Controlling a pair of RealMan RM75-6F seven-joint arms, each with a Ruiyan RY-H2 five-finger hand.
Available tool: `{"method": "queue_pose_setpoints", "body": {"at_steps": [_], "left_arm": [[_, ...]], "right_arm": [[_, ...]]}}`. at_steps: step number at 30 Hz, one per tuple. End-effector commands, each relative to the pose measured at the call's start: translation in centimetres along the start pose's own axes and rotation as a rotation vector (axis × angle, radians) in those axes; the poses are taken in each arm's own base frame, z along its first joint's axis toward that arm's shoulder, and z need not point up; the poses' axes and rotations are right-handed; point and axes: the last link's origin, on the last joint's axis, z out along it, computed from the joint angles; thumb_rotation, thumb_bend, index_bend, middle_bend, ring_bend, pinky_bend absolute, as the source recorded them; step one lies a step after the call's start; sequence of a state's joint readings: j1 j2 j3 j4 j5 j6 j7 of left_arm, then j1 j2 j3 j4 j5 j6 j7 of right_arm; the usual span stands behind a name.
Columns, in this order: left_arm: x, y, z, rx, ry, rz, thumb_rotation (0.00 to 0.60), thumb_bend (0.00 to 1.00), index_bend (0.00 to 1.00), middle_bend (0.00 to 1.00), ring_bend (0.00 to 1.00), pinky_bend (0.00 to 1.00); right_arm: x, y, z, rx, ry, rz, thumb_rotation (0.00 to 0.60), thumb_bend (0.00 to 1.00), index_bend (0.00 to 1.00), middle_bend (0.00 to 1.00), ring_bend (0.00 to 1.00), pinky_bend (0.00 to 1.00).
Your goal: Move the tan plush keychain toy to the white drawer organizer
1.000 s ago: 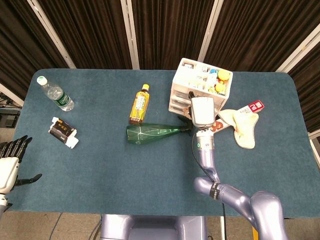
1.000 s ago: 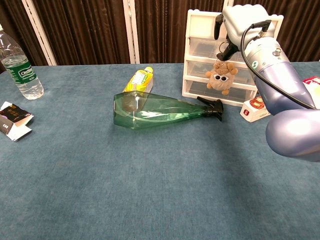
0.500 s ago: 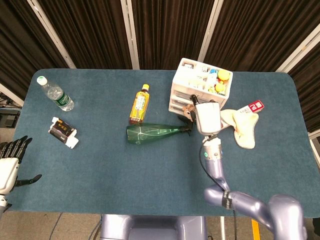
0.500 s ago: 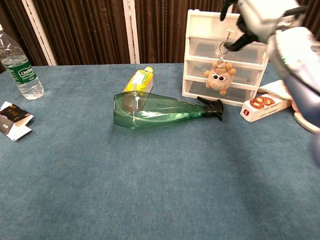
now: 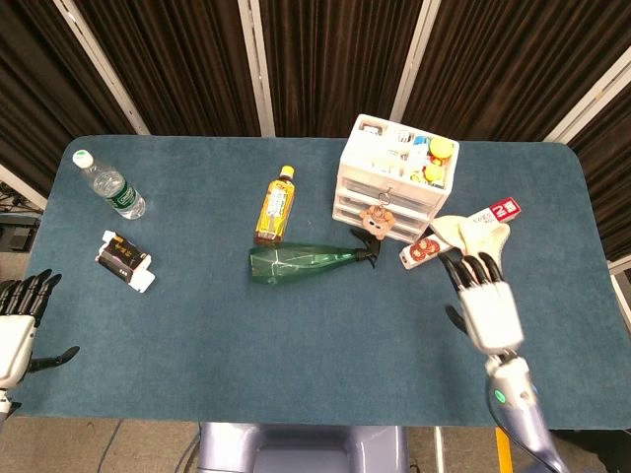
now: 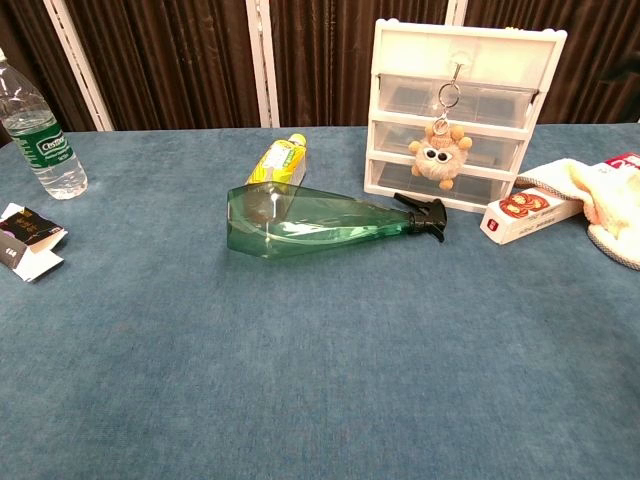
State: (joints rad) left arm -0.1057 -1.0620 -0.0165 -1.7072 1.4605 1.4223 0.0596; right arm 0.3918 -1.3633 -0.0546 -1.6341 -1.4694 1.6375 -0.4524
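Chest view: plush toy [image 6: 438, 156] hangs by its ring against the drawer organizer [image 6: 465, 105] front. Water bottle [image 6: 36, 128] label reads "Cestbon". Right hand [image 5: 485, 300] and left hand [image 5: 18, 327]: fingers spread, empty.

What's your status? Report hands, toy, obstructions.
Right hand open, clear of the organizer. Left hand open at table edge. Plush keychain toy hanging on the white drawer organizer front. Nothing in the way.

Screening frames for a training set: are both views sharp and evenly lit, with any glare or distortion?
Head view: sharp and evenly lit, table edges bowed by the wide lens. Chest view: sharp, soft highlights on the green plastic spray bottle, and the tan plush keychain toy hanging on the white drawer organizer reads clearly.
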Motion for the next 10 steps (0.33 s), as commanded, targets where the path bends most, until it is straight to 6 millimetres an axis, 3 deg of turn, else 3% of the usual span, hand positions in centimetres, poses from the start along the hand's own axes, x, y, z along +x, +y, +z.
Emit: {"method": "queue_pose_setpoints", "body": {"at_steps": [1, 10], "left_arm": [[0.0, -0.1, -0.1, 0.0, 0.009, 0.019, 0.6, 0.02, 0.0, 0.0, 0.0, 0.0], [-0.3, -0.7, -0.3, 0.034, 0.025, 0.069, 0.6, 0.02, 0.0, 0.0, 0.0, 0.0]], "right_arm": [[0.4, 2.1, -3.6, -0.027, -0.077, -0.009, 0.6, 0.07, 0.02, 0.05, 0.0, 0.05], [1.2, 5.3, -7.4, -0.113, -0.122, 0.003, 0.6, 0.06, 0.0, 0.0, 0.0, 0.0]]}}
